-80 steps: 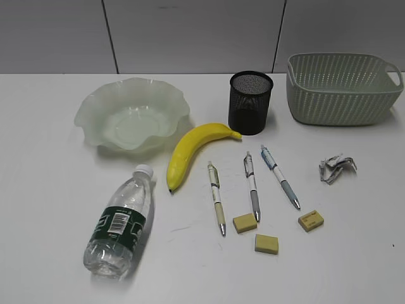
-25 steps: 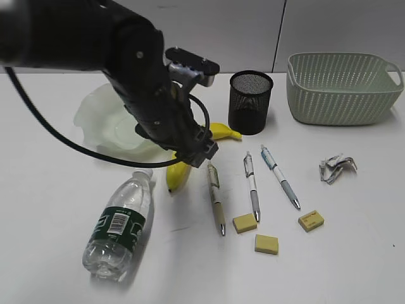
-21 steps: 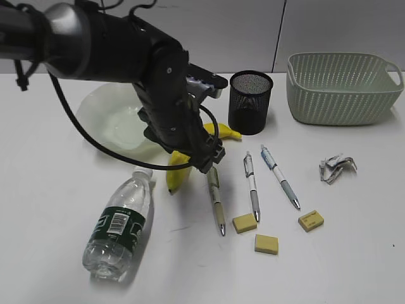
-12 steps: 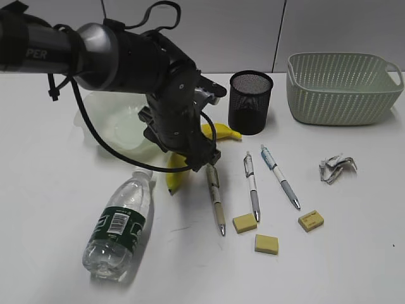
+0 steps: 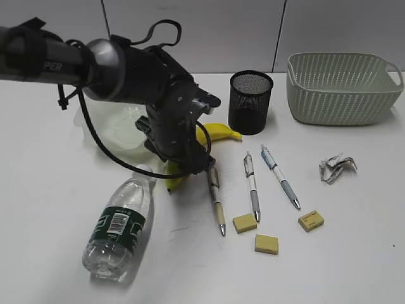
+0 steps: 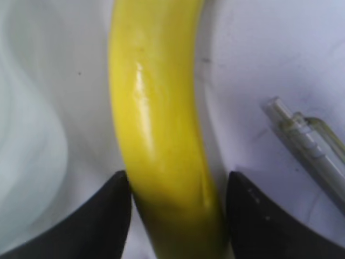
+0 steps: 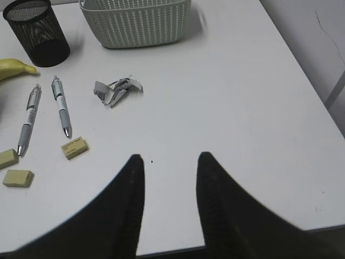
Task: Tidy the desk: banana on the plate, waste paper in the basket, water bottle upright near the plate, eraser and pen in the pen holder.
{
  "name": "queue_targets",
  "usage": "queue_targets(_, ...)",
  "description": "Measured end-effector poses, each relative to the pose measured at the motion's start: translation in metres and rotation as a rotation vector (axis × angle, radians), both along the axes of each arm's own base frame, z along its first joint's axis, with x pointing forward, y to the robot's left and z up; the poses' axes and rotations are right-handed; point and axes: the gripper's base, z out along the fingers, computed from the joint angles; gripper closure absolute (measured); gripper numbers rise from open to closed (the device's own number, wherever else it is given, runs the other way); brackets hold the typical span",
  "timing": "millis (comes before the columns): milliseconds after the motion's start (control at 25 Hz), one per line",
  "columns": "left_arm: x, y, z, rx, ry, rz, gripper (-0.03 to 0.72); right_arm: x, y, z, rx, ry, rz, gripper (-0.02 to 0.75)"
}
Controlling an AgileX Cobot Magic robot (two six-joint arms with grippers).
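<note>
OK, I see L gripper (image 6: 178,202) fingers flanking the banana (image 6: 161,118) on the desk (image 5: 354,253), not clamped; R gripper (image 7: 168,162) open, empty.

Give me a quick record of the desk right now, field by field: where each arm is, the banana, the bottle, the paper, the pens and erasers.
left gripper: fingers on either side of the banana, which lies on the desk
right gripper: open, empty, above bare desk
plate: empty as far as visible
water bottle: on its side
waste paper: on desk, outside basket
pens: three on desk, outside pen holder
erasers: three on desk
</note>
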Motion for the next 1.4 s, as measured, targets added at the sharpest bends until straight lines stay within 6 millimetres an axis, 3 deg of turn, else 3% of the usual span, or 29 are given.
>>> queue_targets(120, 0.000, 0.000, 0.000, -0.002, -0.001, 0.000, 0.366, 0.000, 0.000, 0.000, 0.000, 0.000, 0.000, 0.462)
queue_targets(440, -0.001, 0.001, 0.006, 0.002, -0.001, 0.006, 0.369, 0.000, 0.000, 0.000, 0.000, 0.000, 0.000, 0.462)
queue_targets(920, -0.012, 0.011, 0.086, -0.097, -0.076, 0.041, 0.369, 0.000, 0.000, 0.000, 0.000, 0.000, 0.000, 0.462)
queue_targets(1080, -0.004, 0.034, 0.113, -0.129, -0.118, 0.096, 0.369, 0.000, 0.000, 0.000, 0.000, 0.000, 0.000, 0.462)
queue_targets(1160, 0.010, 0.056, 0.118, -0.133, -0.135, 0.154, 0.369, 0.000, 0.000, 0.000, 0.000, 0.000, 0.000, 0.462)
queue_targets(1320, 0.039, 0.100, 0.103, -0.109, -0.119, 0.272, 0.369, 0.000, 0.000, 0.000, 0.000, 0.000, 0.000, 0.462)
queue_targets(1400, 0.050, 0.112, 0.091, -0.115, -0.107, 0.295, 0.369, 0.000, 0.000, 0.000, 0.000, 0.000, 0.000, 0.462)
